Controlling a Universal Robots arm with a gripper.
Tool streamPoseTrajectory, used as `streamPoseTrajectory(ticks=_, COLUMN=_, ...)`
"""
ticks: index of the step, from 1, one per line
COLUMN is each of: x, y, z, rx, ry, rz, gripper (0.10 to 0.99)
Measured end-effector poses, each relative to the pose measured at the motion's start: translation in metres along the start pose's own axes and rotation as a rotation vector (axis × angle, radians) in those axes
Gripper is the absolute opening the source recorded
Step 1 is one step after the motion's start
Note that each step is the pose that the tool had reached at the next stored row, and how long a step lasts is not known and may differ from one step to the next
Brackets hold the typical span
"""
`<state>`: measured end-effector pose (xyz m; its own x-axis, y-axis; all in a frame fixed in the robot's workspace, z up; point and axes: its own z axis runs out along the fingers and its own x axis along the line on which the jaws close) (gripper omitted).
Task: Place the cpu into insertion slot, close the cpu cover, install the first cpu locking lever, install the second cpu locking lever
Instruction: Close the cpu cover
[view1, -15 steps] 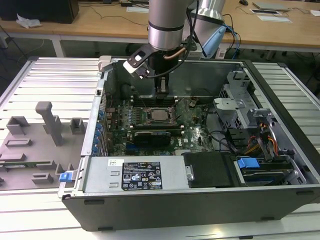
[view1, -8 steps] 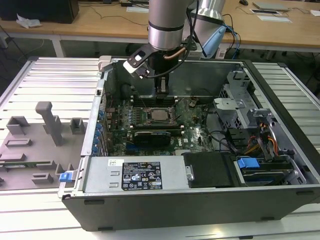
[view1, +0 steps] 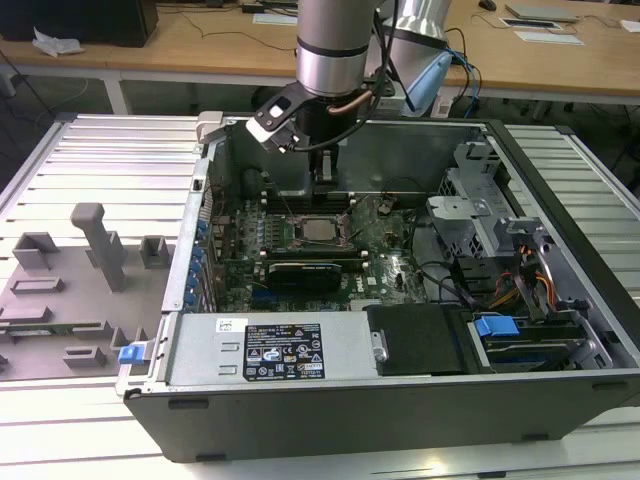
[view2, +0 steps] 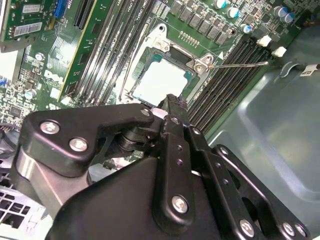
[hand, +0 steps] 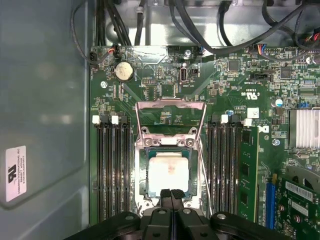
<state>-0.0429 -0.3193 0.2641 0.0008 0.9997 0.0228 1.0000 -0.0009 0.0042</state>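
Now we are looking at the gripper (hand: 172, 192) with its two black fingers pressed flat together, tip against tip, and nothing is sitting between them. In the first wrist view those joined fingertips are hanging over the edge of the insertion slot (hand: 144, 165), just beside the near edge of the cpu (hand: 169, 172); we cannot tell whether they are touching the chip or the socket rim. The cpu is lying flat inside the insertion slot, its pale metal top facing up and bare. The cpu cover (hand: 170, 103) is standing open, swung back from the far side of the socket, and we are seeing green board through its central cut-out. A thin metal lever (hand: 204, 170) is running along one side of the socket, between it and the black memory slots (hand: 225, 170). In the second wrist view the gripper (view2: 169, 102) is likewise hanging close by the chip (view2: 162, 80). In the exterior view the arm is reaching down into the open computer case (view1: 400, 400), with the gripper (view1: 322, 175) just above the socket.
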Motion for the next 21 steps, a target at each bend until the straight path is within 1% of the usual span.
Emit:
streamPoseTrajectory(ticks=1, x=0.0000, y=0.0024, z=-0.0001, rx=0.000, ry=-0.0003, rz=0.000, gripper=0.106)
streamPoseTrajectory(ticks=3, x=0.0000, y=0.0110, z=0.0001, rx=0.000, ry=0.0000, rz=0.000, gripper=0.106)
streamPoseTrajectory(ticks=5, x=0.0000, y=0.0179, z=0.0001, rx=0.001, ry=-0.0001, rz=0.000, gripper=0.106)
streamPoseTrajectory(ticks=6, x=0.0000, y=0.0260, z=0.0001, rx=0.001, ry=-0.0001, rz=0.000, gripper=0.106)
streamPoseTrajectory(ticks=7, x=0.0000, y=0.0319, z=0.0001, rx=0.001, ry=0.0000, rz=0.000, gripper=0.106)
streamPoseTrajectory(ticks=8, x=0.0000, y=0.0393, z=0.0002, rx=0.001, ry=0.0000, rz=0.000, gripper=0.106)
streamPoseTrajectory(ticks=9, x=0.0000, y=0.0429, z=0.0002, rx=0.002, ry=0.0001, rz=0.000, gripper=0.106)
streamPoseTrajectory(ticks=10, x=0.0001, y=0.0481, z=0.0002, rx=0.002, ry=0.0001, rz=0.000, gripper=0.106)
streamPoseTrajectory(ticks=11, x=0.0001, y=0.0510, z=-0.0005, rx=0.003, ry=-0.0003, rz=0.000, gripper=0.106)
streamPoseTrajectory(ticks=13, x=0.0001, y=0.0537, z=-0.0037, rx=0.003, ry=0.0000, rz=0.000, gripper=0.106)
streamPoseTrajectory(ticks=17, x=0.0001, y=0.0678, z=-0.0038, rx=0.004, ry=0.0000, rz=0.000, gripper=0.106)
streamPoseTrajectory(ticks=21, x=0.0001, y=0.0859, z=-0.0038, rx=0.006, ry=-0.0001, rz=0.000, gripper=0.106)
